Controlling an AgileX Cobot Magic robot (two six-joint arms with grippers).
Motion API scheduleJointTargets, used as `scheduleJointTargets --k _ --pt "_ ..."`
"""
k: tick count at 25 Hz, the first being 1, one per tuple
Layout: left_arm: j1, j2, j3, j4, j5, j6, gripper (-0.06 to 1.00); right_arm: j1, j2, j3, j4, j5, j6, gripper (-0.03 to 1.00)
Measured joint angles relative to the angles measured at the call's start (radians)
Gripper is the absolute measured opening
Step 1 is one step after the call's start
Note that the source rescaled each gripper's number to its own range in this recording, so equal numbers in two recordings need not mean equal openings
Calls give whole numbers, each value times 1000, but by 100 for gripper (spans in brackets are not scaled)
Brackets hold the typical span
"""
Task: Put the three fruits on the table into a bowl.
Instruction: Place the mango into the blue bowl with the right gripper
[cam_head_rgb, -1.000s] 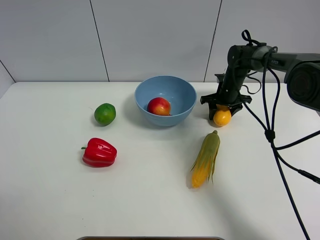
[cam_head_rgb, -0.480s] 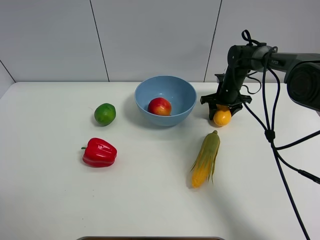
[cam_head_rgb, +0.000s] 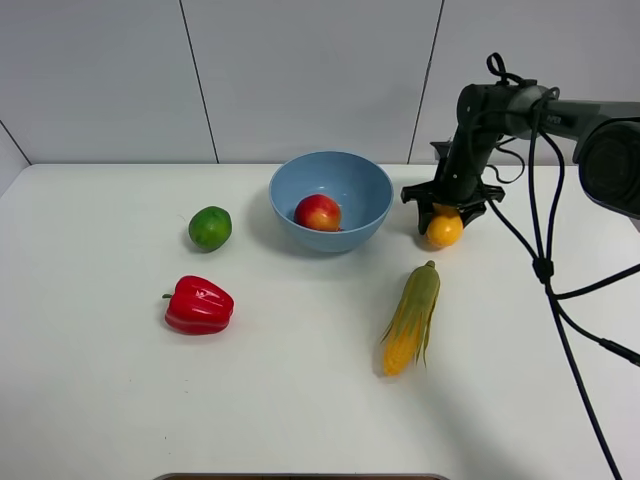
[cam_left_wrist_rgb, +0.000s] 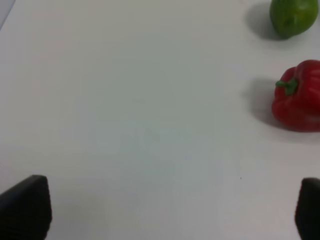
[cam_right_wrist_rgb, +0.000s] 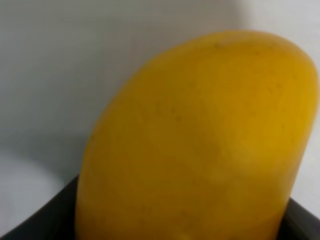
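The yellow-orange oblong fruit (cam_head_rgb: 444, 230) hangs just right of the light-blue bowl (cam_head_rgb: 352, 236), close over the white table (cam_head_rgb: 100, 400). My right gripper (cam_head_rgb: 444, 214) is shut on it from above. In the right wrist view this fruit (cam_right_wrist_rgb: 200, 140) fills the picture between the dark fingers (cam_right_wrist_rgb: 30, 227). The round red fruit (cam_head_rgb: 318, 212) lies inside the bowl. The green lime (cam_head_rgb: 210, 228) (cam_left_wrist_rgb: 293, 17) sits on the table left of the bowl. My left gripper (cam_left_wrist_rgb: 167, 210) is open over bare table, with nothing between its fingers.
A red bell pepper (cam_head_rgb: 199, 305) (cam_left_wrist_rgb: 300, 97) lies in front of the lime. A corn cob with green husk (cam_head_rgb: 411, 317) lies in front of the held fruit. Black cables (cam_head_rgb: 545, 270) trail from the right arm along the table's right side.
My right gripper has risen slightly with the yellow-orange fruit in its grip. Nothing else has moved.
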Motion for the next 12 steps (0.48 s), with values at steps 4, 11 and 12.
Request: scheduleJointTargets --k 4,11,12 --pt "0 0 0 0 0 0 100 0 -69 0 -14 0 0 0" --pt "0 0 0 0 0 1 100 0 -201 0 -17 -21 0 0" --pt "0 0 0 0 0 1 100 1 -223 0 -17 -24 -1 0"
